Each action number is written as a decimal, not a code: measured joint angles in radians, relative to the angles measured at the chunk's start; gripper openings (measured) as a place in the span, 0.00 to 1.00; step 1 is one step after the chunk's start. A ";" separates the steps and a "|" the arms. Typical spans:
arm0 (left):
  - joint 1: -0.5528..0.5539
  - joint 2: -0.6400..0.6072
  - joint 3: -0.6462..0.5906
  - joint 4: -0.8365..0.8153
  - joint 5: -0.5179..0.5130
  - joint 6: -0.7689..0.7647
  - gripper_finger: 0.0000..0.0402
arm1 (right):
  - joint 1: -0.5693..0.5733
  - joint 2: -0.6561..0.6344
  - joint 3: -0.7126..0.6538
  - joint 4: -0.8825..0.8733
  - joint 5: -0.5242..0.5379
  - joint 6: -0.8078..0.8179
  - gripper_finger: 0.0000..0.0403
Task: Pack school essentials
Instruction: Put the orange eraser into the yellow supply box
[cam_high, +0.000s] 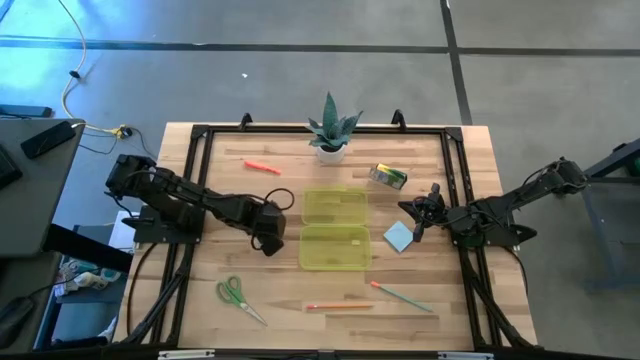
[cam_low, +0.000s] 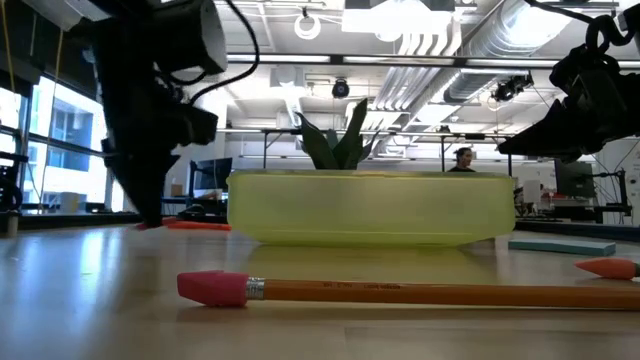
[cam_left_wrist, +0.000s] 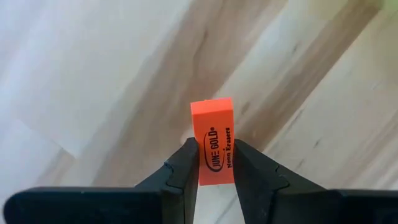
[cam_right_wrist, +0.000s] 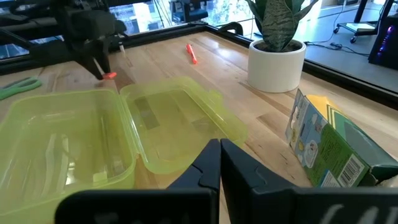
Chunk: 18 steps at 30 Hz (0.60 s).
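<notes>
Fingers of the left gripper (cam_left_wrist: 216, 163) are partly closed, pinching a small bright-orange rectangular eraser (cam_left_wrist: 213, 134) by its lower half, with most of the block standing out past the tips. In the overhead view this gripper (cam_high: 268, 240) sits just left of the open translucent yellow-green plastic box (cam_high: 335, 230), low over the light wooden table (cam_high: 200, 300). The right gripper (cam_right_wrist: 220, 163) waits with its fingers pressed together and empty, on the box's far side beside the blue square note pad (cam_high: 399, 236).

The step in hand looks like carrying the eraser into the box. To do it well, I would lift enough for the eraser's free end to clear the box wall, travel sideways until the eraser is over the deep half rather than the lid, lower it close to the floor, then open; the grip is shallow, so moving slowly should stop the block twisting out
</notes>
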 joint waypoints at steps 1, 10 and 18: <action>0.004 0.000 0.012 0.003 -0.016 0.009 0.20 | 0.000 0.000 0.000 0.000 -0.001 0.000 0.00; 0.022 -0.002 0.158 0.050 -0.092 0.154 0.20 | 0.000 0.000 0.000 0.001 -0.002 0.000 0.00; -0.015 0.008 0.187 0.350 -0.029 0.315 0.20 | 0.000 0.000 0.000 0.001 -0.002 -0.005 0.00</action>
